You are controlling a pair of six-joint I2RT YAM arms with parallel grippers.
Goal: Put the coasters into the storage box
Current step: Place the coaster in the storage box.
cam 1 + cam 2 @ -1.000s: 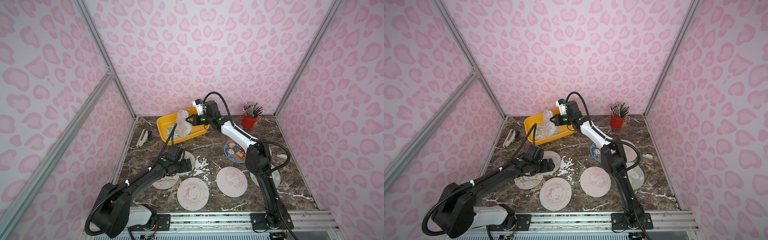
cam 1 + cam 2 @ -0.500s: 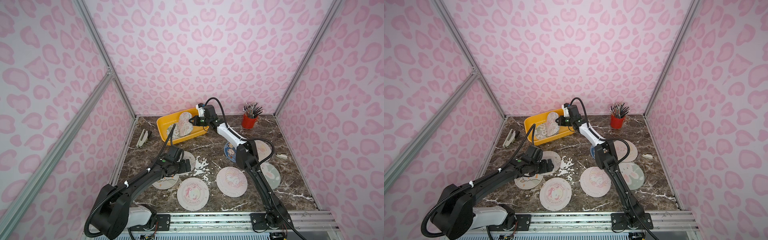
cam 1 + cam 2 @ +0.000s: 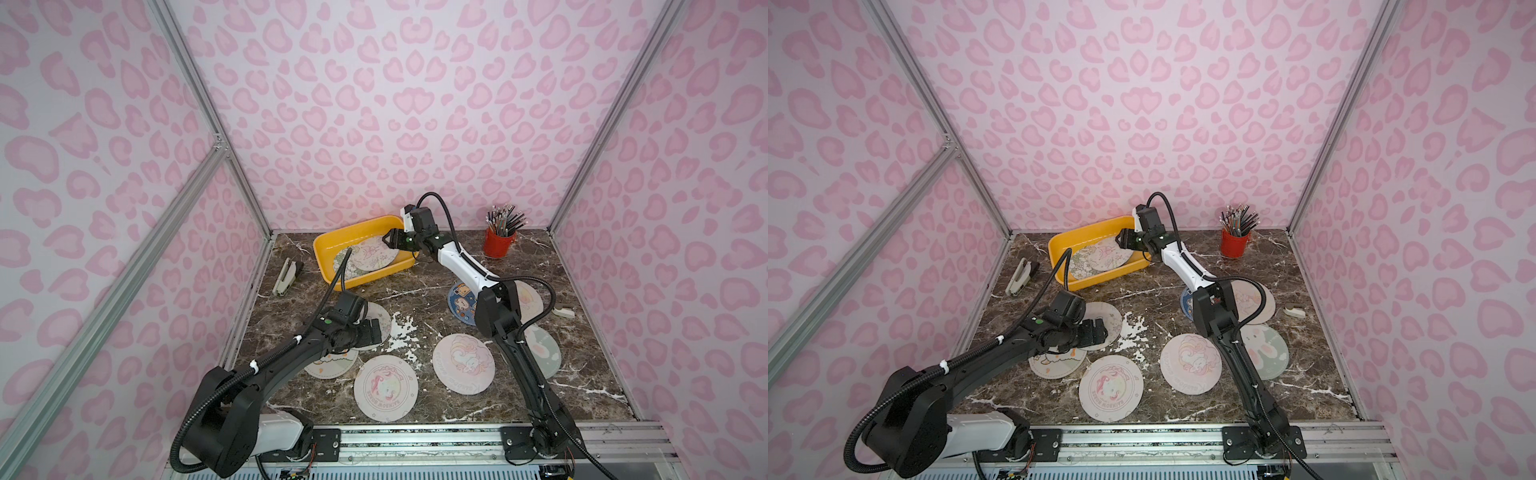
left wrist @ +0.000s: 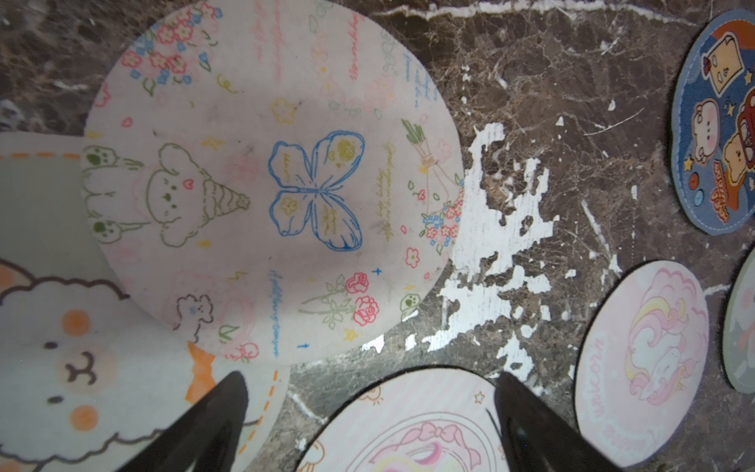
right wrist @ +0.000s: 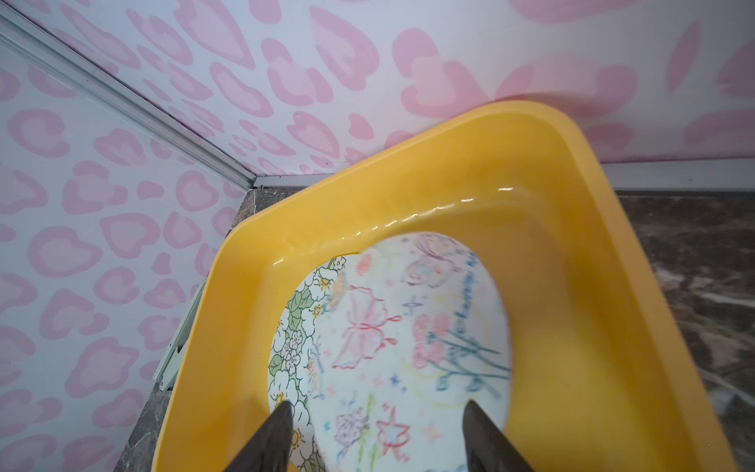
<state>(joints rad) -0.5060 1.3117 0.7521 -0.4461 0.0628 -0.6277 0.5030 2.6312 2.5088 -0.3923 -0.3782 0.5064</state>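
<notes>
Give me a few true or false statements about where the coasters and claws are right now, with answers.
1. Two coasters lie in the storage box. True.
2. The right claw grips a coaster. False: it is open and empty over the box.
3. The blue coaster is in the box. False: it lies on the table.
4. The left claw is open above coasters on the table. True.
5. The red cup lies tipped over. False: it stands upright.
</notes>
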